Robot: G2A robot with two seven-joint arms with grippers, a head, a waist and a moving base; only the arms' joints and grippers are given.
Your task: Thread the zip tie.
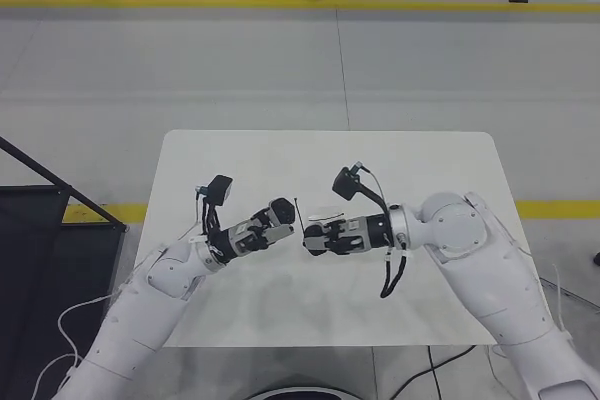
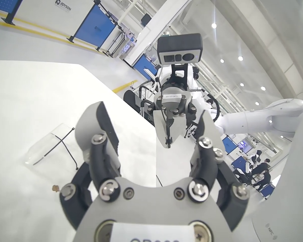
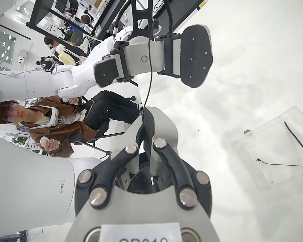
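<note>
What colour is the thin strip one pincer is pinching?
Black zip tie, clearest in right wrist view.

White arms [image 1: 155, 295] end in grey, black-padded, silver-screwed tools [image 2: 152, 117].

We've got both arms in over the table's [image 1: 430, 160] near edge, forearms angled inward, wrists meeting above the table's middle. Left gripper [image 1: 288, 214] and right gripper [image 1: 308, 240] face each other tip to tip, just apart. Left jaws spread wide. Right fingers pinched tight on the zip tie [image 3: 147, 84], which sticks out toward the table's far edge
</note>
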